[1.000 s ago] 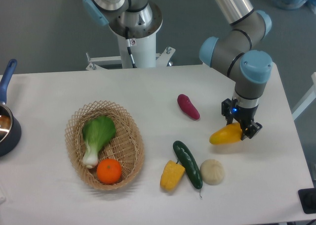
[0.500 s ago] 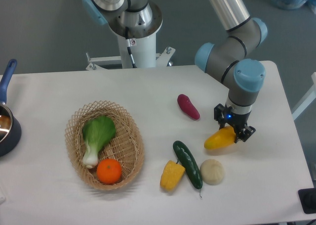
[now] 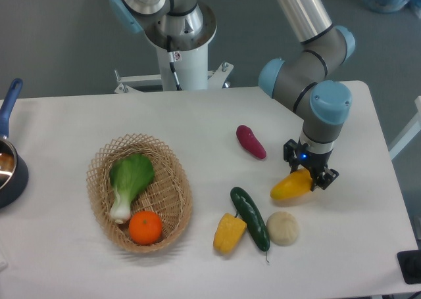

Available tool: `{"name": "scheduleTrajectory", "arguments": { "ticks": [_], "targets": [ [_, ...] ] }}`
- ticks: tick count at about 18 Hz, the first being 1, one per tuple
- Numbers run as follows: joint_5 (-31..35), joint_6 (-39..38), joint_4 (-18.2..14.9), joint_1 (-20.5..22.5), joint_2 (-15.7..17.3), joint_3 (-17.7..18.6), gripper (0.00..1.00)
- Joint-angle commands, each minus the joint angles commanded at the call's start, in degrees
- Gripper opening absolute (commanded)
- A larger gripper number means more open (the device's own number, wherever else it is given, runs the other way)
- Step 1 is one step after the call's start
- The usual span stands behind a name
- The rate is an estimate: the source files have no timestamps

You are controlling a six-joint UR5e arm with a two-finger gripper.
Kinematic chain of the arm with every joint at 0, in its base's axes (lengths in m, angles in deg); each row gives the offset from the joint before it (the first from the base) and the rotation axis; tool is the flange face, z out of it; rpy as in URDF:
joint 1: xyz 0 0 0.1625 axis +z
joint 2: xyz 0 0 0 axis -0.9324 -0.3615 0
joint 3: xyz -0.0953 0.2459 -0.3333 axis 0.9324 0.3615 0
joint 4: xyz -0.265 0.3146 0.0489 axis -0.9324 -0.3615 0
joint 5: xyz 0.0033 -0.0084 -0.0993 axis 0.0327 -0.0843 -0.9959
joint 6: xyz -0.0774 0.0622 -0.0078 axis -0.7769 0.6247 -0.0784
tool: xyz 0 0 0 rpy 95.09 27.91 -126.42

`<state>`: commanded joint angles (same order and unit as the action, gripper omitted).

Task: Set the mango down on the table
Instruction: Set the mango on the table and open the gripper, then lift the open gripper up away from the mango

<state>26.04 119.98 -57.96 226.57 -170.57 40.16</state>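
The mango (image 3: 288,186) is a glossy yellow oblong fruit, orange at its right end, at the right side of the white table (image 3: 197,125). My gripper (image 3: 312,176) points straight down and is shut on the mango's orange end. The mango hangs low over the tabletop, tilted with its yellow end down-left; I cannot tell if it touches the surface. It sits just above the beige bun and right of the cucumber.
A dark green cucumber (image 3: 249,218), a yellow corn piece (image 3: 228,233) and a beige bun (image 3: 282,228) lie below-left of the mango. A purple sweet potato (image 3: 250,142) lies up-left. A wicker basket (image 3: 139,192) holds bok choy and an orange. A pot (image 3: 8,167) is at the left edge.
My gripper has moved left and slightly down with the mango, bringing it closer to the cucumber and bun. The last half second shows only a small shift.
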Motion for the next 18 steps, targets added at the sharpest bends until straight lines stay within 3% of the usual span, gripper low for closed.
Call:
{"name": "scheduleTrajectory", "arguments": {
  "ticks": [1,4,8,12,14,18],
  "targets": [
    [0.09,0.44,0.09,0.00,0.00,-0.17,0.88],
    [0.18,0.71,0.00,0.00,0.26,-0.35,1.00],
    [0.09,0.53,0.09,0.09,1.58,-0.26,1.00],
    [-0.09,-0.17,0.70,0.18,5.00,-1.93,1.00],
    [-0.17,-1.92,1.58,0.52,5.97,-4.73,1.00],
    [0.17,-3.51,0.97,2.72,7.29,-14.13,1.00]
  ]
}}
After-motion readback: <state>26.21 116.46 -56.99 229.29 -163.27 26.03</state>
